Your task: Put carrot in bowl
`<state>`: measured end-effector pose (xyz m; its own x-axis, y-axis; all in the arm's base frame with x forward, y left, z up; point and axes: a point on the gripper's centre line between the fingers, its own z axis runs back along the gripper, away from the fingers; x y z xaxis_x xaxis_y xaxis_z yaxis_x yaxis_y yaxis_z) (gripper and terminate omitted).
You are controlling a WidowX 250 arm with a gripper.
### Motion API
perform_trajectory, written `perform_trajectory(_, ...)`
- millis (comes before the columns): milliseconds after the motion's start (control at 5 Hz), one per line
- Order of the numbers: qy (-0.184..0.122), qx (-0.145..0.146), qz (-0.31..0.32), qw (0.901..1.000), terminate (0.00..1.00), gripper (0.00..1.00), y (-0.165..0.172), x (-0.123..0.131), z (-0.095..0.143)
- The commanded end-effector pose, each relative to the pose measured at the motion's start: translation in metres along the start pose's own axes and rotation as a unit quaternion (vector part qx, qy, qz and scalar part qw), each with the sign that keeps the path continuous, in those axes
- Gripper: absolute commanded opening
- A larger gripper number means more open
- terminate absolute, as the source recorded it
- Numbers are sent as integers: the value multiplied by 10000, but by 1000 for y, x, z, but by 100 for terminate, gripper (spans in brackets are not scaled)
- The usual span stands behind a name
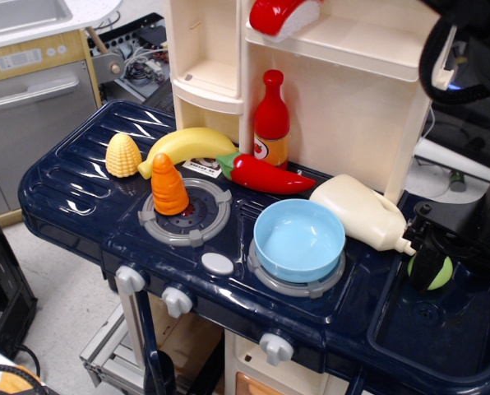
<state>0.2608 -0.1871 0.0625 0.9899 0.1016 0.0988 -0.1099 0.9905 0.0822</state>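
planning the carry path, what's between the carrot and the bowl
Nothing stands between them in the observation.image view: the carrot is upright on the left burner, the bowl sits on the right burner, and only dark stovetop with a small grey button lies between.

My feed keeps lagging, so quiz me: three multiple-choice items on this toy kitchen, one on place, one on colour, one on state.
1. The carrot stands on:
A. the left burner
B. the sink
C. the shelf

2. The bowl is:
A. red
B. light blue
C. yellow

3. The bowl is:
A. holding the carrot
B. overturned
C. empty

Answers:
1 A, it stands upright on the grey left burner.
2 B, its whole surface is pale blue.
3 C, only its bare inside shows.
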Motion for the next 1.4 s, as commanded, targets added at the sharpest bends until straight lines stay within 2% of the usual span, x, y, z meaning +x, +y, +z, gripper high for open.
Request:
perform_trajectory(0,0,0,0,10000,0,100,0,0,0)
perform_trajectory(200,-177,280,5,9995,0,100,47,3,29)
perform_trajectory(600,-75,565,-396,9976,0,100,123,21,68)
perform_trajectory(800,-237,797,-575,9949,0,100,155,27,68)
perform_trajectory(1000,-470,717,-788,9932,0,100,181,29,56)
perform_trajectory(1200,-640,707,-885,9915,0,100,204,28,34)
